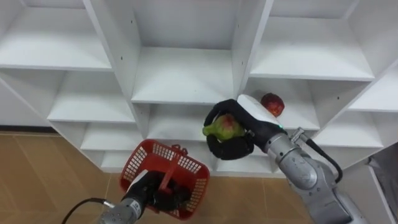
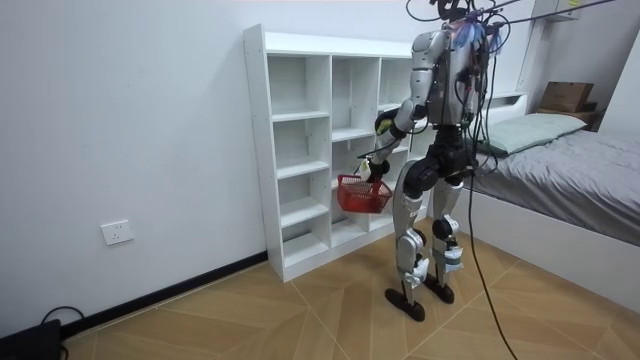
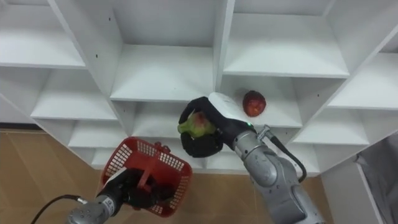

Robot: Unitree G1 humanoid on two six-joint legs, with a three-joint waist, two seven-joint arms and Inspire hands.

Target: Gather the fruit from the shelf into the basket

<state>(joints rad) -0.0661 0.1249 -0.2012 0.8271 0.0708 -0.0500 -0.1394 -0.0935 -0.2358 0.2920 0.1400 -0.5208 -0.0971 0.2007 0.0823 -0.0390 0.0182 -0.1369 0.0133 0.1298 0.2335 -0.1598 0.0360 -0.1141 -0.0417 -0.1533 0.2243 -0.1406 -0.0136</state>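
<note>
Holding green-and-red fruit (image 1: 225,126) in curled right hand (image 1: 231,147) before the closet (image 1: 186,74), above and right of red basket (image 1: 194,176) gripped by its handle in left hand (image 1: 151,190). Bring down-left over the rim, then release low and gently.

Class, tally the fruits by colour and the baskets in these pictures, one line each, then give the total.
Green fruit: 1, in the right hand
Red fruit: 1, on a closet shelf
Red basket: 1, held by the left hand
Total: 3
</note>
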